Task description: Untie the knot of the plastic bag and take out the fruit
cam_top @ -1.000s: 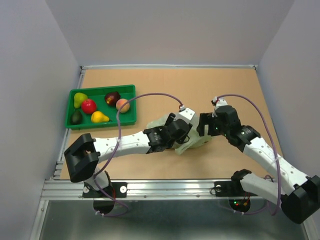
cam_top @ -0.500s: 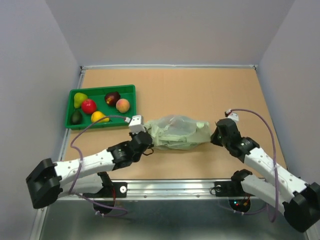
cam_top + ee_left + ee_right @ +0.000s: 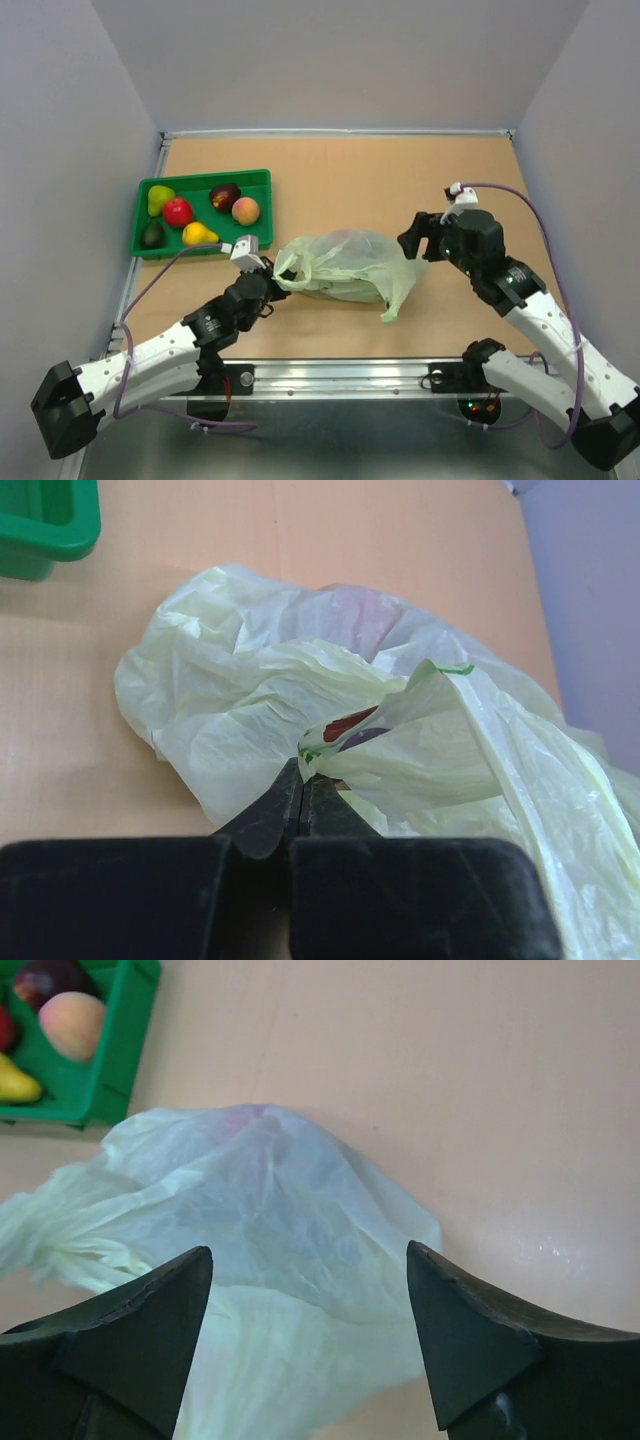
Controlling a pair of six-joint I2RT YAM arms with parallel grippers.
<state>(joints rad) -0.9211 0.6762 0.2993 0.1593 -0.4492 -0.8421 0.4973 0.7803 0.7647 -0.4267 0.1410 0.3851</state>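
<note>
Brown counter carries the plastic bag, lying crosswise between both arms. Jaws of the left arm are pinched shut on film at its left end, where dark fruit peeps out; those of the right arm gape empty above the right end.

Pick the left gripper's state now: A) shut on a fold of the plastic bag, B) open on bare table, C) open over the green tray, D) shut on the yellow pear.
A: the left wrist view shows the left gripper with its fingers pressed together, pinching a fold of the plastic bag.
</note>
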